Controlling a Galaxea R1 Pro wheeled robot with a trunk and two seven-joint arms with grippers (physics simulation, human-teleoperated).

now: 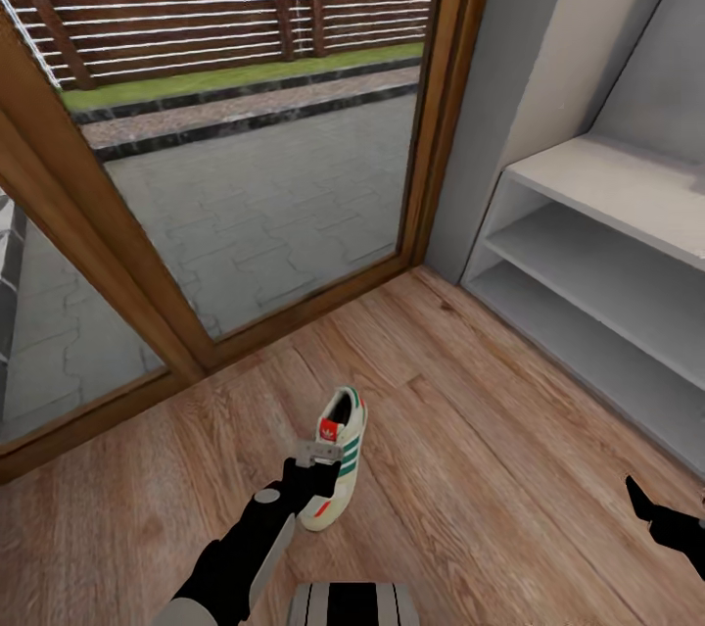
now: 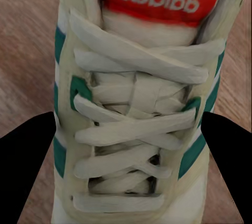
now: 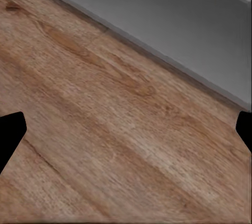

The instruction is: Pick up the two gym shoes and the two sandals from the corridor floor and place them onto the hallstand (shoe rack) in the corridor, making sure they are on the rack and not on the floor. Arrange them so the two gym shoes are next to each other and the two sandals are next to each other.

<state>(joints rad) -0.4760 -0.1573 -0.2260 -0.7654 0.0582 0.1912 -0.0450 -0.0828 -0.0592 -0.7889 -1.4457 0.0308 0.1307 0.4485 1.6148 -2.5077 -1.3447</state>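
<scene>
One gym shoe [image 1: 341, 455], cream with green stripes and a red-orange tongue patch, lies on the corridor floor [image 1: 490, 430] in front of the glass door. My left gripper [image 1: 318, 455] is down over its laced middle. In the left wrist view the gym shoe [image 2: 136, 77] sits between the two black fingers [image 2: 26, 171], which press against its sides, so the left gripper [image 2: 128, 140] is shut on it. The hallstand [image 1: 587, 254] stands at the right with bare shelves. My right gripper [image 1: 666, 518] hovers open low at the right, above bare floor. The sandals are out of view.
A large wood-framed glass door [image 1: 245, 195] fills the back and left. A grey wall corner [image 1: 509, 68] meets the hallstand's left end. The right wrist view shows the hallstand's bottom shelf [image 3: 173, 19] just beyond the open right gripper [image 3: 126, 129].
</scene>
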